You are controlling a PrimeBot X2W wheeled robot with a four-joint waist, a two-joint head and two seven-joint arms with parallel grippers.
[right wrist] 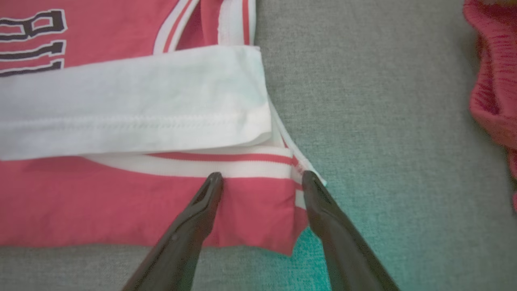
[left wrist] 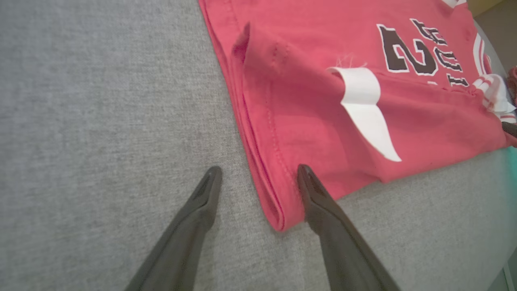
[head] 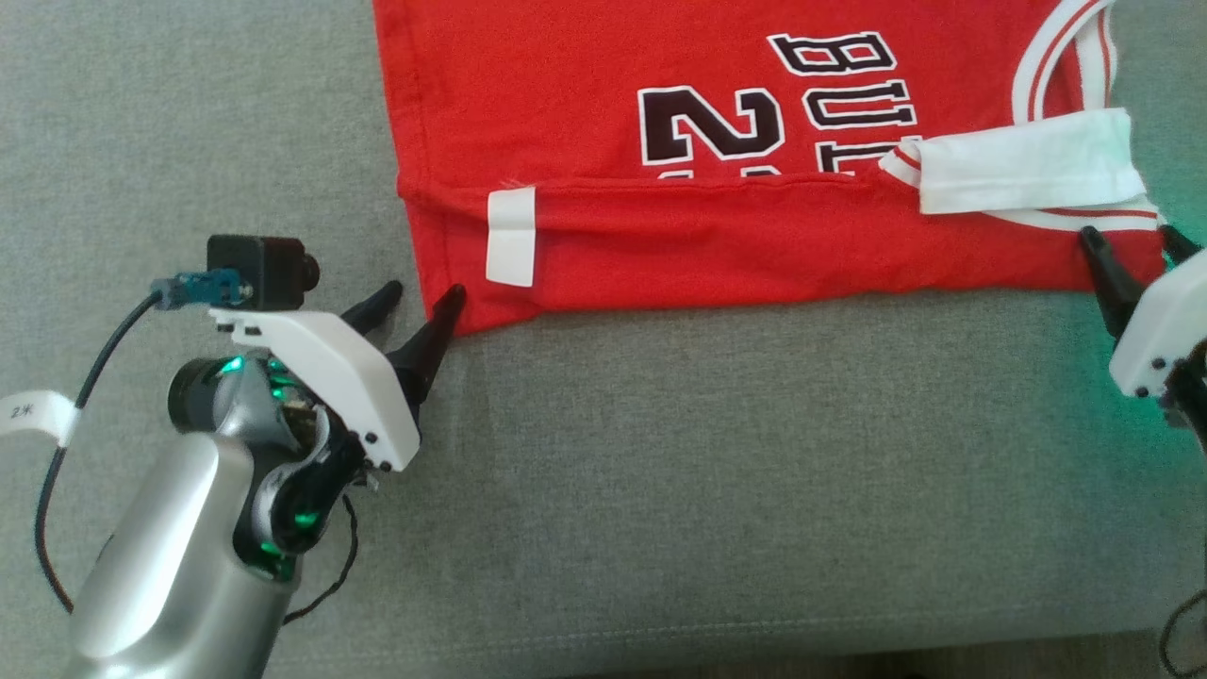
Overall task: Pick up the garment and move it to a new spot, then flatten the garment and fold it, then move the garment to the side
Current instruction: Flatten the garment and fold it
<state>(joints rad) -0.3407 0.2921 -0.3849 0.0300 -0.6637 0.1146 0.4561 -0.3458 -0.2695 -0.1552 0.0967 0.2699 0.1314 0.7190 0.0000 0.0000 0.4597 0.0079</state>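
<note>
your l gripper (head: pixel 424 292): jaws spread, astride corner of folded red garment (head: pixel 717 250), nothing pinched. r gripper (head: pixel 1130 236): spread too, at white-trimmed corner. garment lies flat on grey cushion (head: pixel 660 453), fold edge nearest robot.

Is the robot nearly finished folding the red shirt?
Partly. The red shirt lies flat on the grey surface with its near edge folded over. The left gripper and right gripper stand open at its near corners, holding nothing. Probably more folding, then moving it aside.
</note>
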